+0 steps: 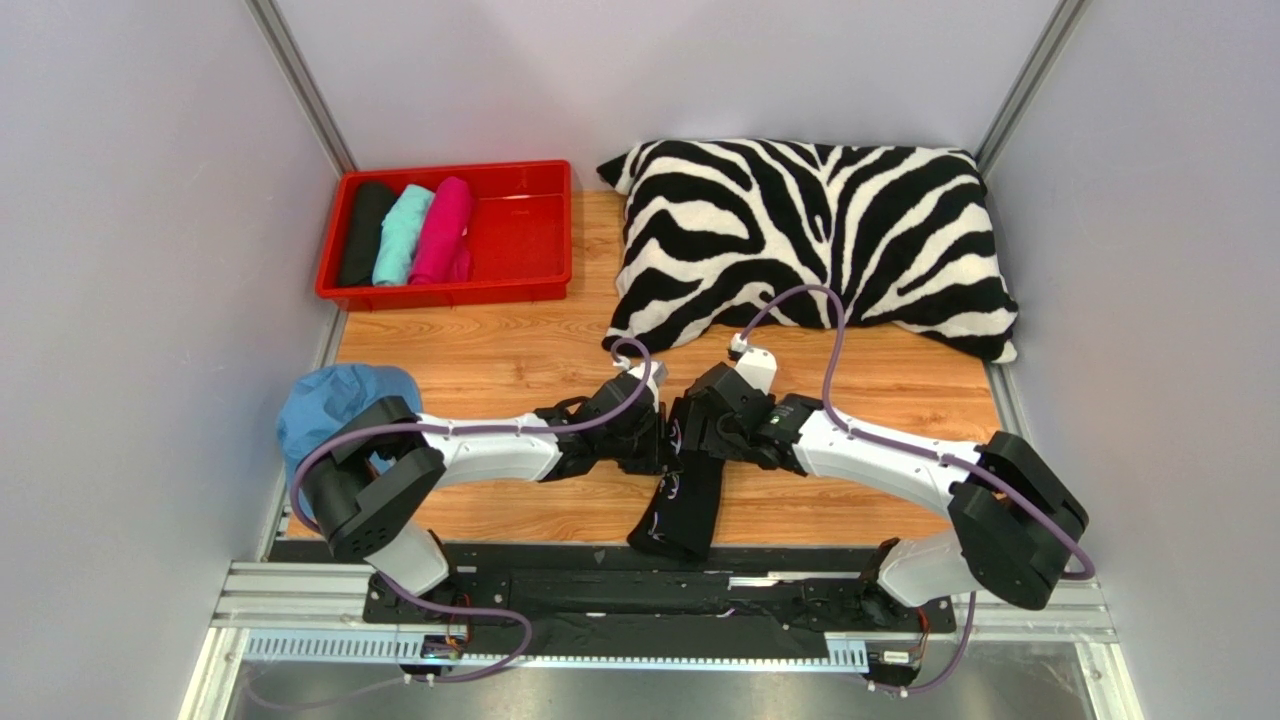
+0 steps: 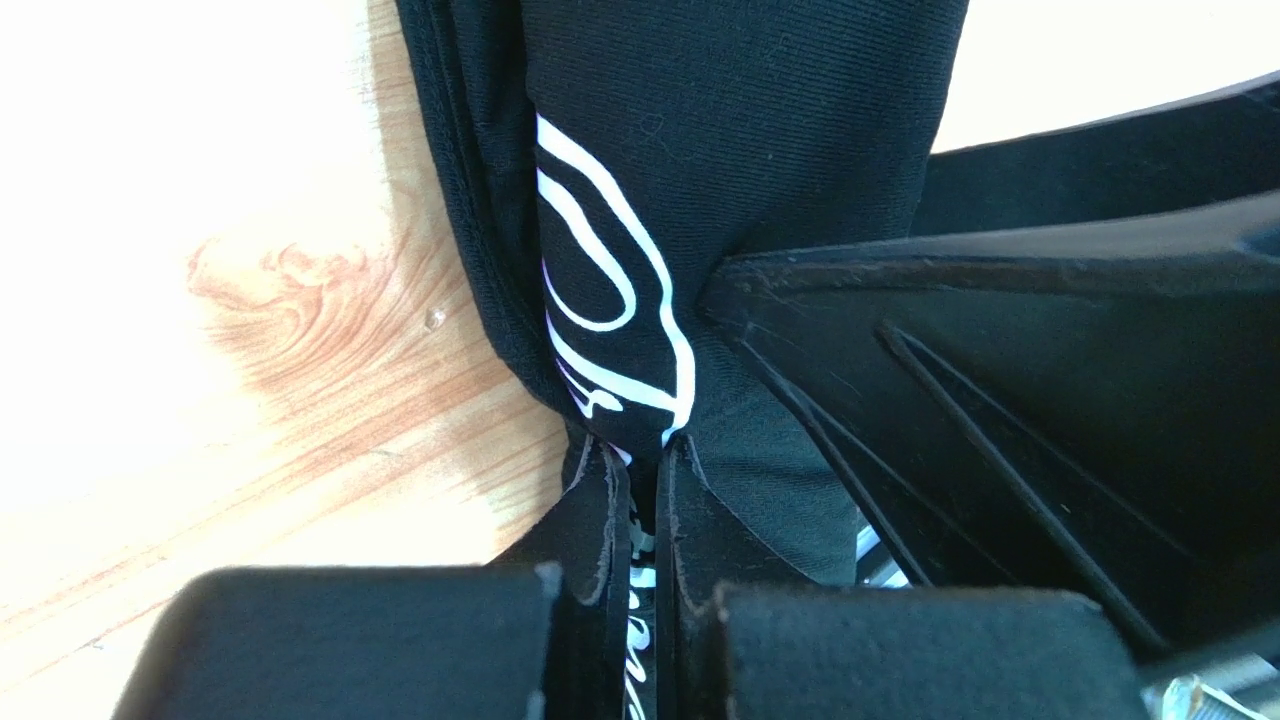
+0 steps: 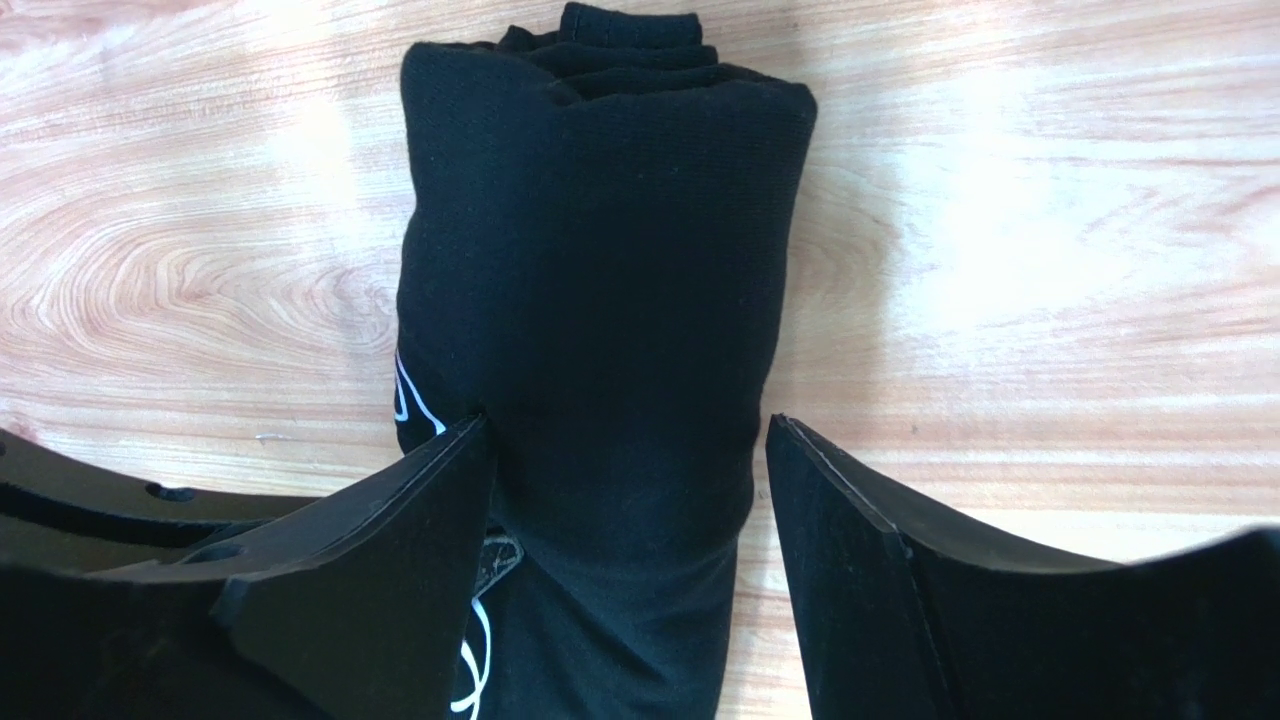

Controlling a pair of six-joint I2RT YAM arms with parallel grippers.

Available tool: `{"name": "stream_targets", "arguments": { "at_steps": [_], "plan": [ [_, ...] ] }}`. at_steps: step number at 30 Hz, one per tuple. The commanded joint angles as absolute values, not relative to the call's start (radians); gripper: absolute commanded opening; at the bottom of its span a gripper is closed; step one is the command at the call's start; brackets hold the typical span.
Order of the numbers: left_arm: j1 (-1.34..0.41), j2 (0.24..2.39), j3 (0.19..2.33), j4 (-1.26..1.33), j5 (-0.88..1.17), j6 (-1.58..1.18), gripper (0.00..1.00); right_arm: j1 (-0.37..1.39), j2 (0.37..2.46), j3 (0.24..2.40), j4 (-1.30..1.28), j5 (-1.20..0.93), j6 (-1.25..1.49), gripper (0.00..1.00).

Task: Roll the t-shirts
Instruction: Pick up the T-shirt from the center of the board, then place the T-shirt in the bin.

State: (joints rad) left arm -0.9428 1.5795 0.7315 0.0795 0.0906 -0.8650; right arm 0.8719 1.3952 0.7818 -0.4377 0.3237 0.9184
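Black t-shirt (image 1: 679, 518): rolled into a thick bundle that lies on the wooden desk (image 1: 496, 360), near the front edge and between the two arms. Its white print (image 2: 616, 270) shows along one side.
Left end effector (image 2: 643, 450): closed, pinching a thin fold of the printed cloth at the side of the roll.
Right end effector (image 3: 624, 435): jaws apart, astride the roll. One finger touches the cloth and the other is just beside it. No squeeze is visible.
Red tray (image 1: 541, 225): at the far left of the desk, holding a black roll (image 1: 365, 233), a teal roll (image 1: 403, 233) and a pink roll (image 1: 445, 228) side by side.
Other things: a zebra pillow (image 1: 812, 240) at the far right and a blue cloth (image 1: 338, 405) at the left edge, well apart from the work.
Step in hand: probably securing the finished roll so it can be carried to the tray.
Doing it well: the right end effector should move clear of the roll without catching the outer layer, so nothing unwinds. The left pinch should hold the pinched fold, tight to the bundle. The left should lift the roll alone.
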Motion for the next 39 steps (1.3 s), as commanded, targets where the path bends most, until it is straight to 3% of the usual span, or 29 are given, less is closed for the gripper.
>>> {"name": "stream_targets", "arguments": {
  "at_steps": [1, 15, 29, 39],
  "plan": [
    [-0.951, 1.586, 0.772, 0.008, 0.057, -0.848, 0.00, 0.876, 1.344, 0.863, -0.543, 0.380, 0.914, 0.74],
    [-0.894, 1.468, 0.888, -0.109, 0.043, -0.691, 0.00, 0.859, 1.129, 1.019, -0.899, 0.681, 1.002, 0.78],
    [-0.848, 1.347, 0.971, -0.176, 0.055, -0.621, 0.00, 0.825, 1.000, 0.950, -0.931, 0.681, 0.992, 0.78],
    [-0.525, 1.350, 1.237, -0.235, 0.187, -0.494, 0.00, 0.821, 0.959, 0.928, -0.933, 0.623, 0.953, 0.77]
  ]
}}
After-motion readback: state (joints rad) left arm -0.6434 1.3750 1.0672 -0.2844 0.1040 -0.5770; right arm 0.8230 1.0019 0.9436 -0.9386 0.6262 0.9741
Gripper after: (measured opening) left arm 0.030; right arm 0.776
